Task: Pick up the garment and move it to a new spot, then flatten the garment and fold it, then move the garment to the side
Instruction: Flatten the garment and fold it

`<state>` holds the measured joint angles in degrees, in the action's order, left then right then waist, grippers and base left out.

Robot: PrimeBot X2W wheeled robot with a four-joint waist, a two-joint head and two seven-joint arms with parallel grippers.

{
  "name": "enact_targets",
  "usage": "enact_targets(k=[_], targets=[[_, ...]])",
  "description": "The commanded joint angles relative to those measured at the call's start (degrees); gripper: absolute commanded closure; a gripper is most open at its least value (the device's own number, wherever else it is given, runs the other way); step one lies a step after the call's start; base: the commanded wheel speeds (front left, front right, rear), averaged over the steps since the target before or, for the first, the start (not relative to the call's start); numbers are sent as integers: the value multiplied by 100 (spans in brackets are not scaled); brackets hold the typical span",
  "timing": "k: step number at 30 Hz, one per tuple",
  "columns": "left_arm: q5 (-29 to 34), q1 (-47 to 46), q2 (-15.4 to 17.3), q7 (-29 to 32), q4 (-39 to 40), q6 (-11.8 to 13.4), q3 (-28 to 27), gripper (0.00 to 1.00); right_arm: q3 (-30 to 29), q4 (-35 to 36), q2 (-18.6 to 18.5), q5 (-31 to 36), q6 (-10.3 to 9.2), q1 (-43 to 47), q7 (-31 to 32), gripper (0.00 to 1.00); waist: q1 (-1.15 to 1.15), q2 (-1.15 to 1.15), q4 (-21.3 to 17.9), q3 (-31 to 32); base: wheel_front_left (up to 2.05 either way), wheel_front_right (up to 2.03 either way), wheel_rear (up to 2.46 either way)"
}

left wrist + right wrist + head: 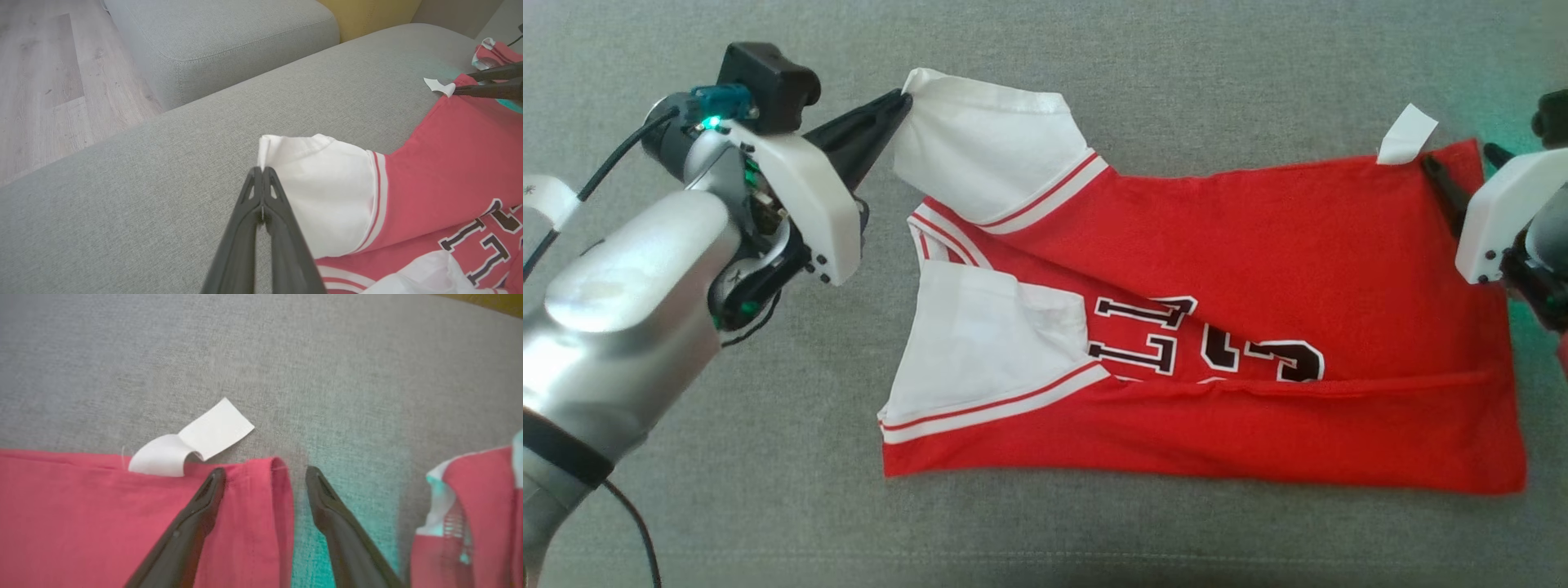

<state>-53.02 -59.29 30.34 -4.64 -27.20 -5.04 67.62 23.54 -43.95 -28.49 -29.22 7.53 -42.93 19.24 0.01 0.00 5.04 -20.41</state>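
Wide grey seat cushion (768,506) under everything, and spread across it between the two grippers lies the garment (1258,245), a red jersey with white sleeves and black-and-white lettering, its lower edge folded up in a long band. Beyond the left gripper's fingertips, past the cushion's edge, there's wooden floor (49,81).

Over to the left gripper (905,100): fingers pressed tight together, pinching the outer corner of the upper white sleeve (980,147), which fans out ahead of its tips. Right gripper (1460,159) now: fingers spread wide, straddling the garment's far hem corner, one finger over red cloth, the other over bare cushion just off the edge, nothing held.

A second red cloth (470,506) sits off to that gripper's outer side. Just ahead of its inner finger, a white tag (196,443) curls off the hem.
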Motion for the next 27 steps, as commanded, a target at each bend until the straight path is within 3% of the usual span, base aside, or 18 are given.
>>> enact_targets(k=[1, 2, 3, 4, 18, 27], targets=[[31, -265, 253, -10, 99, 38, -243, 100, 99, 86, -158, -72, -4, -89, 27, 0, -1, 0, 3, -12, 0, 0, 0], [32, -271, 257, -9, 88, 37, -240, 100, 155, 41, -167, -123, -4, -116, 50, 27, -1, 0, 5, -18, 0, 0, 0], [32, -275, 261, -8, 72, 35, -238, 100, 207, 3, -179, -163, -4, -145, 51, 96, -1, 0, 5, -22, 0, 0, 0], [31, -277, 264, -10, 53, 35, -237, 100, 255, -26, -191, -194, -4, -174, 34, 100, -1, 0, 4, -22, 0, 0, 0], [161, -652, 347, -311, -607, 103, -393, 100, 458, -95, -189, -546, -4, -784, -940, 100, -1, 0, -225, -78, 0, 0, 0], [554, -1476, 76, -538, -1447, 7, -342, 100, 520, -178, -152, -487, -4, -1423, -1525, 100, -1, 0, -325, -435, 0, 0, 0]])
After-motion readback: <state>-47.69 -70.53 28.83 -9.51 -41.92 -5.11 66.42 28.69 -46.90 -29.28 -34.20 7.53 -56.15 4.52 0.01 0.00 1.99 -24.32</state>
